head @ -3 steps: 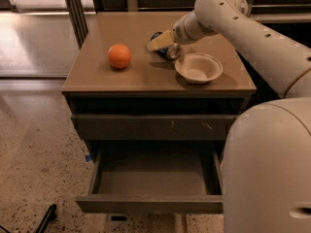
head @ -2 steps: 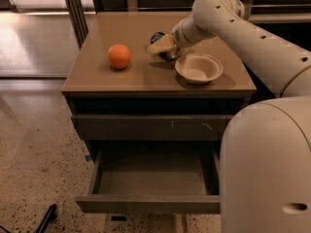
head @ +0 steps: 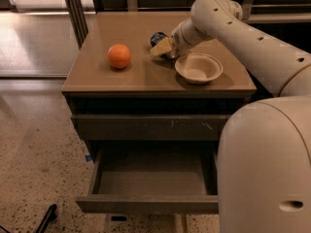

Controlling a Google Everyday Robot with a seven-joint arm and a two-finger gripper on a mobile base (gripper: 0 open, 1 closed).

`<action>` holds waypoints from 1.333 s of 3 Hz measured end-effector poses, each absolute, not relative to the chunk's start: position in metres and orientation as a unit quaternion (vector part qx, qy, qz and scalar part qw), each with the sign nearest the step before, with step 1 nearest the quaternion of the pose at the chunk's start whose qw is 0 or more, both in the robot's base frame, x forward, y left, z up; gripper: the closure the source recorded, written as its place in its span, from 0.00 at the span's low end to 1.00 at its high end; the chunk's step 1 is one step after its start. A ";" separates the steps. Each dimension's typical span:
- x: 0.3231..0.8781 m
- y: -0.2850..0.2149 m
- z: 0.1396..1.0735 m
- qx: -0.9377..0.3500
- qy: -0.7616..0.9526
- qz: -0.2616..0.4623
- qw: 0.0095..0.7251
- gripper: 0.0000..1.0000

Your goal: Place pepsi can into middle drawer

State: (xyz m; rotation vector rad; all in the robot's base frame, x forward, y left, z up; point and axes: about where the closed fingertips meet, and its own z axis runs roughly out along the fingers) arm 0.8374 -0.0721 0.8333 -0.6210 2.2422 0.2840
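The pepsi can (head: 156, 36), dark blue, is at the back middle of the cabinet top (head: 97, 76). My gripper (head: 162, 48) is closing around the pepsi can and hides its lower right side; I cannot tell whether the can touches the top. The middle drawer (head: 146, 204) is pulled open below and in front, and its flat tray holds nothing that I can see. My arm reaches in from the right.
An orange (head: 119, 56) lies on the left of the cabinet top. A pale paper bowl (head: 198, 68) sits just right of the gripper. A shut drawer front with pale scratches (head: 150, 126) is above the open drawer. My white body (head: 265, 169) covers the drawer's right end.
My gripper has moved down a little; the pepsi can has stayed where it was. The orange, bowl and drawer have not moved.
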 end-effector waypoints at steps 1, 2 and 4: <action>0.837 -0.072 0.833 -0.244 0.882 0.112 0.388 0.42; 0.837 -0.072 0.833 -0.244 0.882 0.112 0.388 0.65; 0.837 -0.072 0.833 -0.244 0.882 0.112 0.388 1.00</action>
